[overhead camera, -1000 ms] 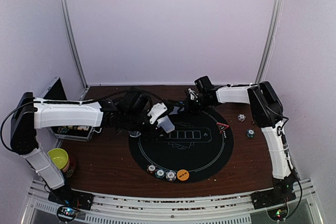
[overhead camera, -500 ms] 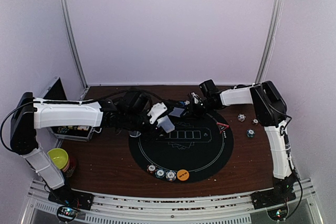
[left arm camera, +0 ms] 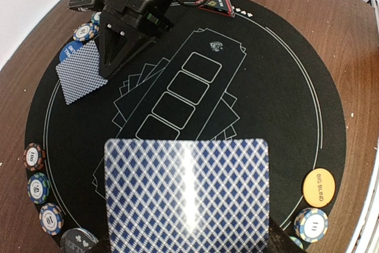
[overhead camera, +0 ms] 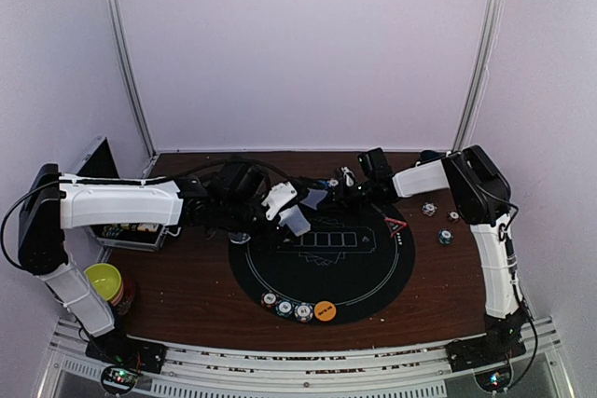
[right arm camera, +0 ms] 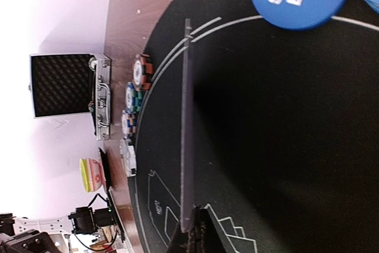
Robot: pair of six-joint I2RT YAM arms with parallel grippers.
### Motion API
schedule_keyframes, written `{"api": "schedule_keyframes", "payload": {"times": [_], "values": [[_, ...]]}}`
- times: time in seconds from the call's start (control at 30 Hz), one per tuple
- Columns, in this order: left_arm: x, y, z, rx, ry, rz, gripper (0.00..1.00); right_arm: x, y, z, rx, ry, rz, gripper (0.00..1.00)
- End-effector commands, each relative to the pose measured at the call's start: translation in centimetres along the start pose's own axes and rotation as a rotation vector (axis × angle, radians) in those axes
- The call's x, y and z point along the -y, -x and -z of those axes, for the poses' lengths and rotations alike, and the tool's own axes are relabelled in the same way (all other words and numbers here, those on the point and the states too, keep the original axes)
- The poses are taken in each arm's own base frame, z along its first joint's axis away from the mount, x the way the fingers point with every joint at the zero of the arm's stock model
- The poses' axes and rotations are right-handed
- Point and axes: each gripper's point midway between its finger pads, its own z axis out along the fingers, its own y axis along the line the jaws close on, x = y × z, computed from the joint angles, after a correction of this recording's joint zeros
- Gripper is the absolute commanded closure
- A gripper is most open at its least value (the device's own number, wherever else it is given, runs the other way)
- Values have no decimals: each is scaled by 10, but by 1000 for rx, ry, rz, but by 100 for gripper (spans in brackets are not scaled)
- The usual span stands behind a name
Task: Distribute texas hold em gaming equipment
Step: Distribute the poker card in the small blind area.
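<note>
A: Where are the cards?
B: The left gripper has its jaws clamped on a card. The card's blue-patterned back faces up, and it hangs over the round black mat at about 11 o'clock from the centre.
A: And the other arm?
B: The right gripper has its jaws pressed together on a second card at the mat's 12 o'clock edge. Its own wrist camera sees that card edge-on between the fingers. I cannot tell whether it touches the mat.
A: Anything next to it?
B: A blue button lies just beside it.
A: The rest of the set?
B: Three striped chips sit in a row near 7 o'clock. An orange button is just beside them at 6 o'clock, and a red triangle marker lies at 2 o'clock. Three loose chips lie off the mat at 3 o'clock, on the brown table.
A: And to the left?
B: A yellow-green bowl is at 8 o'clock and an open case at 9 o'clock.
</note>
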Motion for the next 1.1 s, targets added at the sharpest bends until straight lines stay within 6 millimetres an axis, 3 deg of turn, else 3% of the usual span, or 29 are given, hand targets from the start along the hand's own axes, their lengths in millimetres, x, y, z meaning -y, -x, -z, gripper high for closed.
{"api": "schedule_keyframes", "payload": {"times": [0.0,0.33,0.77,1.07], "values": [[0,22,11,81,12,-15,40,-20,16,0,56,101,-15,100],[-1,24,15,90,20,-17,40,-30,43,-16,132,132,-36,100],[-2,24,16,91,27,-20,40,-9,51,-46,122,95,-63,99],[-2,24,16,91,27,-22,40,-2,46,-47,109,56,-51,79]]}}
